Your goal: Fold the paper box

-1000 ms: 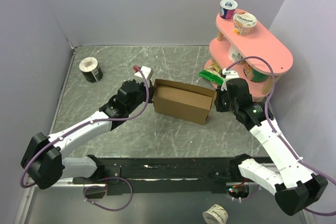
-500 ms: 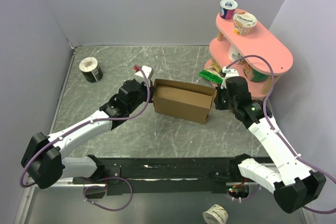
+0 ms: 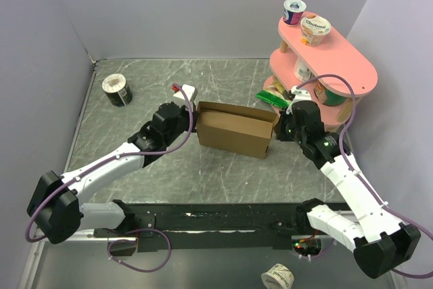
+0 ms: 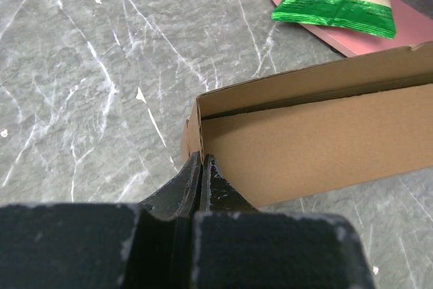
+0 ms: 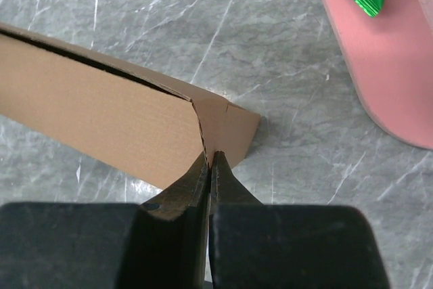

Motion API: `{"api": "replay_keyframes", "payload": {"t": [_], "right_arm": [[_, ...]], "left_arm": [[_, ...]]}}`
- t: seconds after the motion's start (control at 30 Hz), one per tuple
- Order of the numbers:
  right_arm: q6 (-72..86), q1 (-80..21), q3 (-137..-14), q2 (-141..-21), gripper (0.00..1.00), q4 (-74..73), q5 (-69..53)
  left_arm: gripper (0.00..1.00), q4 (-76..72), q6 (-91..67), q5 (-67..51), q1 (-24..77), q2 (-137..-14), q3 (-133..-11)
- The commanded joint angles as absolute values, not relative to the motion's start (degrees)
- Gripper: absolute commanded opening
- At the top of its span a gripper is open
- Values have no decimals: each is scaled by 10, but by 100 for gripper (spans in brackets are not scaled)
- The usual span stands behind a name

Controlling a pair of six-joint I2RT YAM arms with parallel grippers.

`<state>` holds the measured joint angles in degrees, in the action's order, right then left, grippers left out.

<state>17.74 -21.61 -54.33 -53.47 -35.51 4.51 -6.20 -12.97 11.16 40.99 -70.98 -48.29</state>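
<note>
The paper box (image 3: 233, 133), plain brown cardboard, is held up above the grey marbled table as a shallow open box, its long walls upright. My left gripper (image 3: 193, 121) is at its left end. In the left wrist view the gripper (image 4: 201, 160) is shut, pinching the thin edge of the box's (image 4: 318, 133) left end wall. My right gripper (image 3: 277, 130) is at the right end. The right wrist view shows this gripper (image 5: 211, 158) shut on the folded corner flap of the box (image 5: 101, 116).
A pink two-tier shelf (image 3: 342, 62) stands at the back right with yogurt cups (image 3: 314, 30) on top and a green snack bag (image 3: 270, 97) at its foot. A dark round tub (image 3: 116, 89) sits at the back left. Purple walls close off the table.
My right gripper has shut onto the box's right end flap and shifted slightly. The left gripper has kept its pinch on the left end.
</note>
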Motion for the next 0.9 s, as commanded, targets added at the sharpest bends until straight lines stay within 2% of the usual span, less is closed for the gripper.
{"api": "replay_keyframes", "payload": {"t": [0.0,0.53,0.87], "right_arm": [[212,-221,-546,-534,0,-294,78],[200,-222,-556,-555,0,-291,127],[192,-222,-549,-548,0,-293,130]], "left_arm": [[1,81,-124,83,412,-729,-448],[1,119,-139,192,413,-751,-442],[1,126,-134,203,420,-772,-448]]}}
